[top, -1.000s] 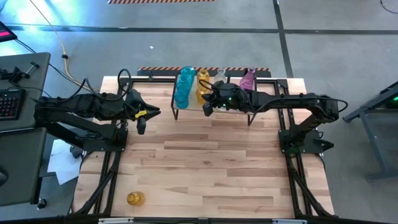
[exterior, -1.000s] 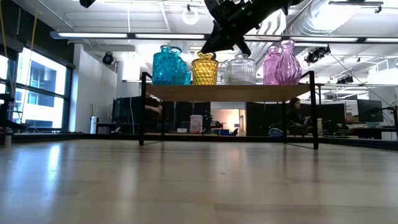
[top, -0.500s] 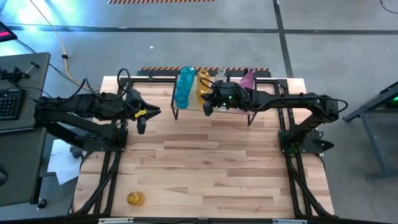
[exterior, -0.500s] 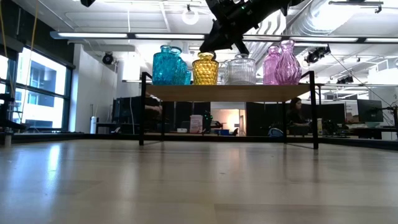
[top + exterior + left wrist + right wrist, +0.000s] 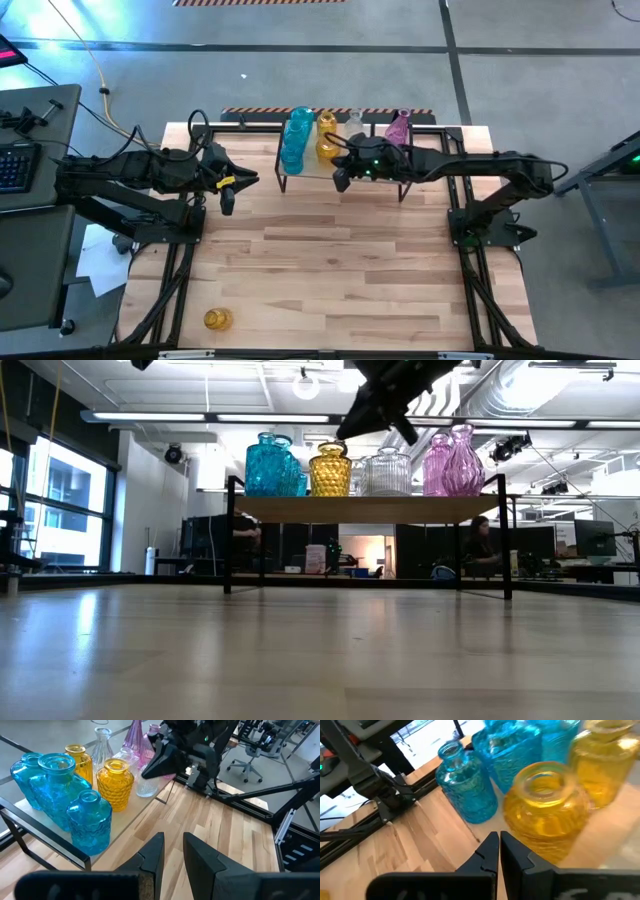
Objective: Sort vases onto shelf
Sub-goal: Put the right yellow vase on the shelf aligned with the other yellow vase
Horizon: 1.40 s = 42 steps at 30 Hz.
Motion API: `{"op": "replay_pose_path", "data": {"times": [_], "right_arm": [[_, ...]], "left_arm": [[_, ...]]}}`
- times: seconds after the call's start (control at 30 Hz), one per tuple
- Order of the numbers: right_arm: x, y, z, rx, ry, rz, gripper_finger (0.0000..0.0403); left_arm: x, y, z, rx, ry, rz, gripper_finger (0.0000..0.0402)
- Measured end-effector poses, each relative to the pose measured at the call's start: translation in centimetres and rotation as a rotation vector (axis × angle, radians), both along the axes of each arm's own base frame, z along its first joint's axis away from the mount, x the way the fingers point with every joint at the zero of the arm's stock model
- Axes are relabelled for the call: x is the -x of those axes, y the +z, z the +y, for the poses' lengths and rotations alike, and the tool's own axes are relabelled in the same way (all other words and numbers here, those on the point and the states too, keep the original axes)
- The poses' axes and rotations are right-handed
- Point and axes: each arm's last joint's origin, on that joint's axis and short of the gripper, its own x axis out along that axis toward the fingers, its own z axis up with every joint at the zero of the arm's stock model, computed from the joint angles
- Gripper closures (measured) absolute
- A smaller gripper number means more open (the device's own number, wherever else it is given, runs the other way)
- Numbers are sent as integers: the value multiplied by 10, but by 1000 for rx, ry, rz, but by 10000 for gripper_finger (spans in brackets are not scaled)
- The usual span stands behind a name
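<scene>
Three teal vases (image 5: 57, 795), two amber, two clear and two pink stand on the shelf (image 5: 370, 508); one amber vase (image 5: 217, 319) sits apart at the worktop's (image 5: 330, 270) near edge. Right pincer (image 5: 341, 181) closed, empty, at the shelf's front edge. Left pincer (image 5: 227, 203) slightly parted, empty, left of the shelf.

We can read no text, brand or number anywhere (not on the vases, the shelf or the arms); the only signs are a yellow label on the left arm by its gripper and unlettered hazard striping (image 5: 262, 2) on the floor at the high view's top edge and just behind the table.
</scene>
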Motion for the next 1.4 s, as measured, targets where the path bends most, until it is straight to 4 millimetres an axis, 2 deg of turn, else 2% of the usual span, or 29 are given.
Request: {"op": "replay_pose_path", "data": {"times": [0.17,0.63,1.4], "right_arm": [[8,6,-3,24,-21,7,403],[9,6,-17,43,-45,13,403],[0,-3,-21,68,-2,29,403]], "left_arm": [[0,0,0,-10,-4,2,339],[-1,2,0,-6,-5,-24,339],[-3,6,-1,2,-11,-68,339]]}}
